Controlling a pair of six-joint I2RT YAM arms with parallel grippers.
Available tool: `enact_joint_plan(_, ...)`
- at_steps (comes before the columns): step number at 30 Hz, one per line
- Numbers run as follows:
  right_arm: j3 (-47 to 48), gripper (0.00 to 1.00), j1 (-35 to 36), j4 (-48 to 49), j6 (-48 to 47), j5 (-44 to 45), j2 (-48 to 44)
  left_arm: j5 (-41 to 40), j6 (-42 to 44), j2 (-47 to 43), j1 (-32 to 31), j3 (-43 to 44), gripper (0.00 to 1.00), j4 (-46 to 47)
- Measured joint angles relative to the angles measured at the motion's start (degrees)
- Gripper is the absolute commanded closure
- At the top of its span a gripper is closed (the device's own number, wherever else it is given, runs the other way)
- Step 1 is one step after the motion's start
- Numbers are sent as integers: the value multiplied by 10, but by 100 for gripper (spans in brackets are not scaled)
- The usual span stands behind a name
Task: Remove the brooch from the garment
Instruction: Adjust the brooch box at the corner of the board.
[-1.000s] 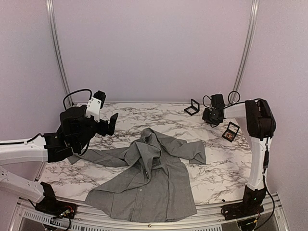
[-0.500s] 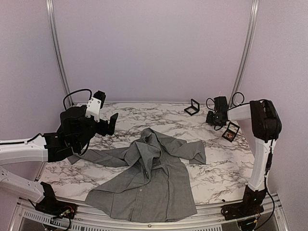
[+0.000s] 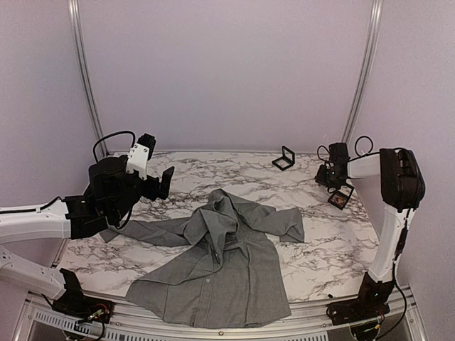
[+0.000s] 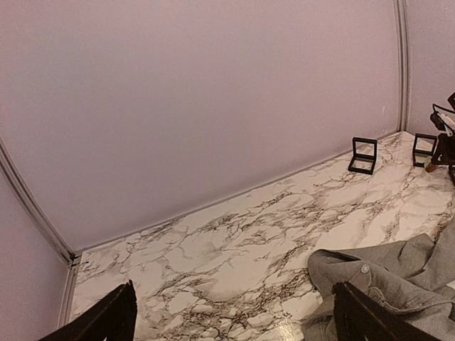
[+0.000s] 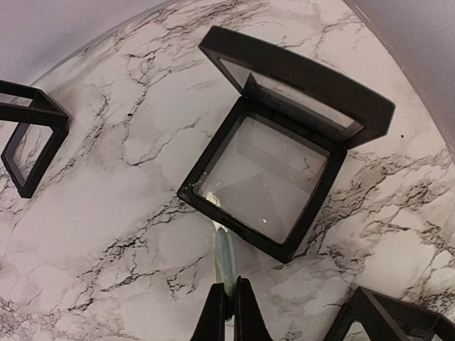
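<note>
My right gripper point(image 5: 229, 293) is shut on the brooch point(image 5: 224, 252), a thin pale green piece seen edge-on that sticks out ahead of the fingertips. Its far end reaches the near rim of an open black display box point(image 5: 318, 206) with a clear inner film and a raised lid point(image 5: 298, 78). In the top view the right gripper point(image 3: 330, 175) hovers at the back right of the table. The garment point(image 3: 220, 263), a grey shirt, lies crumpled in the middle front, with one sleeve end point(image 4: 384, 284) also in the left wrist view. My left gripper point(image 3: 155, 185) hangs open above the table's left side, holding nothing.
A second black box point(image 3: 284, 159) stands at the back centre, and another point(image 3: 341, 197) lies beside the right gripper. In the right wrist view, box frames sit at the left point(image 5: 32, 135) and bottom right point(image 5: 398, 320). Marble tabletop point(image 4: 213, 241) spreads under the left gripper.
My right gripper has moved to the right along the back of the table with the brooch still in it. The left arm and the garment have not moved.
</note>
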Motion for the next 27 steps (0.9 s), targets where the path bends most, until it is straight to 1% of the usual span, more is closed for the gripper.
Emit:
enact_joint_plan(8, 0, 100, -7, 3, 23, -53, 0, 1, 0, 0, 0, 0, 1, 0)
enact_joint_plan(14, -1, 100, -46, 23, 57, -95, 0, 4, 0, 0, 0, 0, 1, 0)
enact_joint_plan(18, -1, 100, -62, 36, 76, -107, 0, 6, 0, -1, 0, 0, 1, -1)
enact_joint_plan(27, 0, 100, -64, 64, 104, -135, 0, 7, 0, -1, 0, 0, 1, -5)
